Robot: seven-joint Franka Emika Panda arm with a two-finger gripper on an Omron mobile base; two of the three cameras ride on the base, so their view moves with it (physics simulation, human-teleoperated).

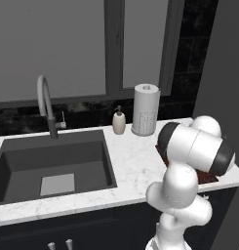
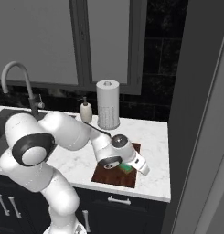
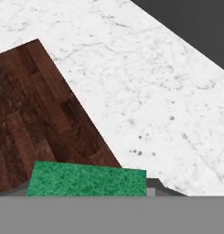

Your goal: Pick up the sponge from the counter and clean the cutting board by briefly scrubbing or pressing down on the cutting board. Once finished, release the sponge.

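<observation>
Evidently the scrub is under way: over one marble worktop (image 2: 150, 137) lies one dark wooden cutting board (image 2: 114, 175), and on it one green sponge (image 3: 86, 179), pinched by the claw (image 2: 128, 168). Next, I judge, press briefly, then spread the claw so the sponge rests free.

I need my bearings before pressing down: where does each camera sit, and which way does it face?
Left base view: behind the arm's left, looking over the sink and counter; white arm at lower right.
Right base view: behind its right, looking at the cutting board; arm from lower left, gripper over the sponge.
Hand view: on the hand, looking down at the board and sponge, fingers at the bottom.
Shared: paper towel roll, soap bottle, faucet.
</observation>
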